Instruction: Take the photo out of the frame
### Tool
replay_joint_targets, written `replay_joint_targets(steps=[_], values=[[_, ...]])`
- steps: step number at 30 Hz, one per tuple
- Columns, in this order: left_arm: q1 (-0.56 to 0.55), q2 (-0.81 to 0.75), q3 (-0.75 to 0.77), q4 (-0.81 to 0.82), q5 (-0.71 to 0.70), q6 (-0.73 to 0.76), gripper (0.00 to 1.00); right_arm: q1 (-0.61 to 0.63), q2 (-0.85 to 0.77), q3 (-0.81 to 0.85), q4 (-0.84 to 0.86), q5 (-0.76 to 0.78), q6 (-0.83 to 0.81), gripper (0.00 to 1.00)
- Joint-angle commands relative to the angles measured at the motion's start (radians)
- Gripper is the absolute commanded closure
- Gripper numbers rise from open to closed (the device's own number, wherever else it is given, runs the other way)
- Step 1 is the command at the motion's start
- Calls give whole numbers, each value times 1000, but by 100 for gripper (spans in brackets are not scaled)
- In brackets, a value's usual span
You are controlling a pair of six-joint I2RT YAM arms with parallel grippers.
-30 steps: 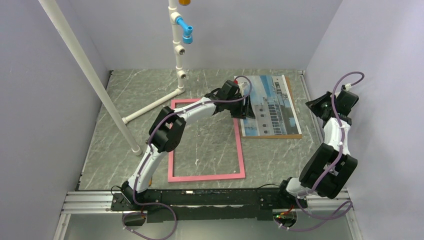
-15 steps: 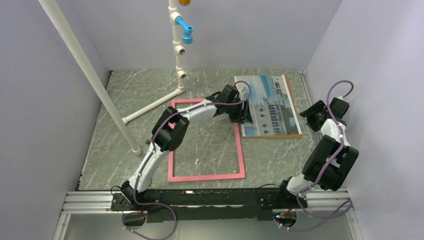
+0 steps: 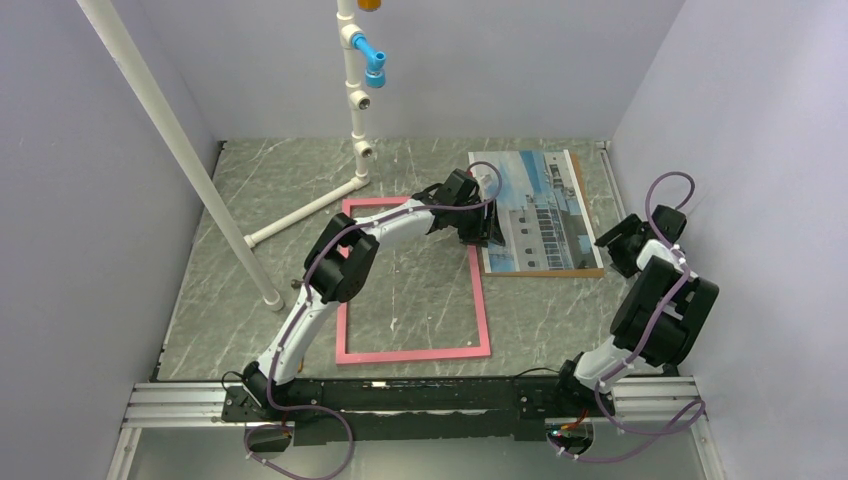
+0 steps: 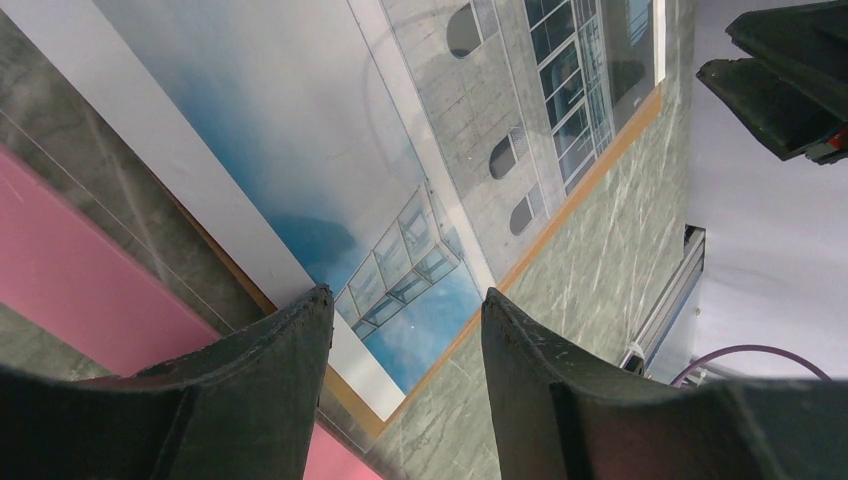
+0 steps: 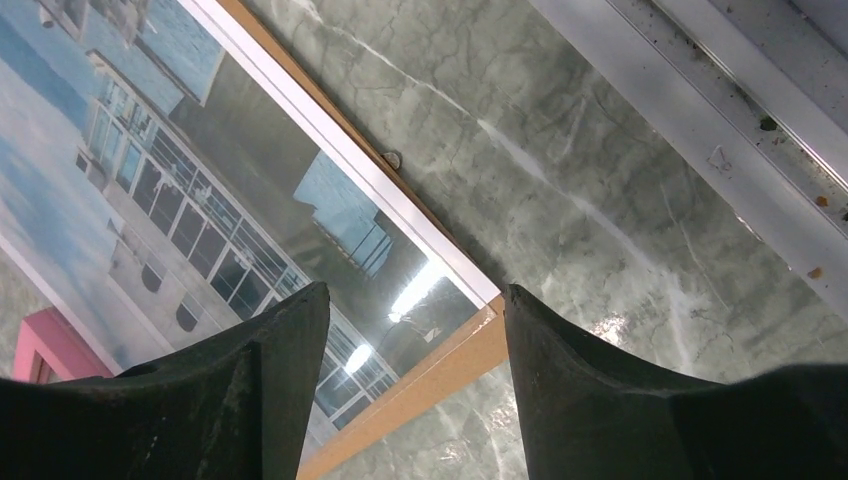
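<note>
A grey marbled table carries everything; at its back stands a white pipe stand with a blue fitting, and a long white pipe slants down on the left; both are well apart from the work. The pink frame lies flat in the middle, empty, with bare table showing through its opening. The photo is out of the frame; it lies face up on a brown backing board just beside the frame's right rail, toward the back right of the table; the board shows as a thin brown edge along 2 sides of the print.

The left arm reaches across the frame's upper right corner, so its body hides that corner and part of the photo's left edge from above. The left gripper is parted to a moderate gap over the print's near left corner, with nothing between its fingers; whether the tips touch the paper cannot be told.

The right gripper hangs over the photo's near right corner, fingers apart, holding nothing; the print's glossy surface and the board's edge show in the gap.
</note>
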Motion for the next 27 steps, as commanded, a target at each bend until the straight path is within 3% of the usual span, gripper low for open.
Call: replay_joint_targets(steps=[1,20,27], values=[[-3,24,4,-54,-62,-1,39,14,20,-3,27,6,-19,34],[-3,27,4,-54,-62,-6,39,35,74,7,18,33,-26,32],[-2,31,-2,-53,-62,-5,39,36,7,-11,66,-59,-18,33]])
